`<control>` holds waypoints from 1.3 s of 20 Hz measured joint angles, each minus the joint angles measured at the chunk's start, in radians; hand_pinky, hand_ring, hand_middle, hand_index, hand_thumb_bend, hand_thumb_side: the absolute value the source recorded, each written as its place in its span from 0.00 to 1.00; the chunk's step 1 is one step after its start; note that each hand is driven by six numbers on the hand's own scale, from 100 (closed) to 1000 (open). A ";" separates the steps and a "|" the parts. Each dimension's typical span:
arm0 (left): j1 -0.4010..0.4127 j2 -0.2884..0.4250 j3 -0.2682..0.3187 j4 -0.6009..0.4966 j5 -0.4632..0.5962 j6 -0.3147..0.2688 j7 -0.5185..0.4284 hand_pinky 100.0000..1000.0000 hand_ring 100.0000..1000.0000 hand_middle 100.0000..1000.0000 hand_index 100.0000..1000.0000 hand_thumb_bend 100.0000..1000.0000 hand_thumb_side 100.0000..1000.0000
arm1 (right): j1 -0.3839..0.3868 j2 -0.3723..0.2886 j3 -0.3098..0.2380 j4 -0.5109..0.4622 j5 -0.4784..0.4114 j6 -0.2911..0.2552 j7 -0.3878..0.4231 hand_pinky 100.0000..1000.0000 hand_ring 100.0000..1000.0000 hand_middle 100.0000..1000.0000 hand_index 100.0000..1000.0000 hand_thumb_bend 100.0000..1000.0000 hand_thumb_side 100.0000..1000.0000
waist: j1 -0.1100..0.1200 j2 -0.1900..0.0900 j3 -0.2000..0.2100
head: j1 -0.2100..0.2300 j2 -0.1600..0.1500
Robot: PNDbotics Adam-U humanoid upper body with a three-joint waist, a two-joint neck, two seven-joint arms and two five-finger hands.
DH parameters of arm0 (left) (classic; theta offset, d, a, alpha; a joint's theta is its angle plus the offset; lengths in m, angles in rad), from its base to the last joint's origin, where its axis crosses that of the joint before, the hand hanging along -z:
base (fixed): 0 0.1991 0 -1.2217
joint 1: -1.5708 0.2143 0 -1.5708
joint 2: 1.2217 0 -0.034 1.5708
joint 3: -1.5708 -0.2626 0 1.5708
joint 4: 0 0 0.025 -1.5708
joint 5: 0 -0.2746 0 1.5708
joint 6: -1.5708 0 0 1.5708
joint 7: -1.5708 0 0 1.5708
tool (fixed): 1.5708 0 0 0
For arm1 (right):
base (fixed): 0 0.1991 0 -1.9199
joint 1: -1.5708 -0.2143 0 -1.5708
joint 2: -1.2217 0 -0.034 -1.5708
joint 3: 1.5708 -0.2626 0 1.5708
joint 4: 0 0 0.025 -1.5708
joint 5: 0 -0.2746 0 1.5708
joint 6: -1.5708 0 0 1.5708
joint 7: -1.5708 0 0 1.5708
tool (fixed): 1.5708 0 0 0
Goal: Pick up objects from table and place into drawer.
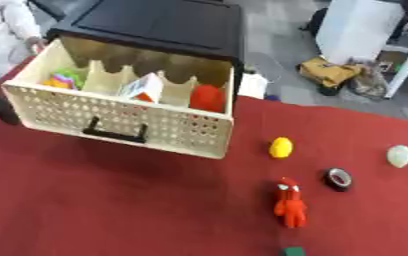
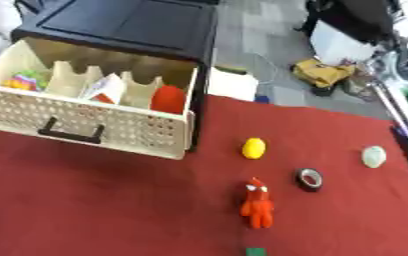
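A black robot hand shows in part at the left edge of the left view (finger state cannot be told); cream perforated plastic drawer [image 1: 120, 120] stands open on red tablecloth [image 1: 111, 200].

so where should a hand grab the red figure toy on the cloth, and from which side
Probably the red figure toy is best taken around its torso, from straight above. It lies flat on the red cloth, head toward the drawer and legs toward the near edge, so thumb and fingers can close across its narrow sides. The black ring sits apart to its right, leaving room.
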 measured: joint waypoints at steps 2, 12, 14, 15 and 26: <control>0.001 0.008 0.002 0.000 -0.004 -0.002 0.002 0.32 0.38 0.40 0.83 0.05 1.00 | 0.035 -0.009 -0.021 0.000 -0.026 -0.018 -0.037 0.62 0.68 0.43 0.71 0.26 0.67 | 0.011 -0.004 -0.010 | 0.011 0.005; -0.012 0.101 0.018 0.000 -0.090 -0.031 0.016 0.29 0.35 0.39 0.84 0.01 1.00 | 0.199 -0.024 -0.120 -0.002 -0.126 -0.153 -0.203 0.60 0.67 0.46 0.70 0.05 0.73 | 0.060 -0.014 -0.073 | 0.073 0.041; -0.013 0.127 0.019 0.000 -0.114 -0.039 0.016 0.28 0.35 0.38 0.84 0.00 1.00 | 0.233 -0.024 -0.130 -0.002 -0.142 -0.189 -0.229 0.59 0.66 0.46 0.71 0.03 0.79 | 0.070 -0.015 -0.086 | 0.088 0.046; -0.013 0.141 0.019 0.000 -0.127 -0.043 0.016 0.28 0.34 0.38 0.83 0.00 1.00 | 0.251 -0.024 -0.135 -0.002 -0.150 -0.207 -0.240 0.59 0.66 0.47 0.71 0.02 0.82 | 0.074 -0.015 -0.091 | 0.096 0.047; -0.002 0.339 0.024 0.000 -0.312 -0.113 0.011 0.15 0.26 0.35 0.79 0.00 1.00 | 0.452 0.024 -0.160 -0.002 -0.110 -0.412 -0.303 0.59 0.67 0.49 0.73 0.02 0.96 | 0.102 -0.011 -0.137 | 0.148 0.054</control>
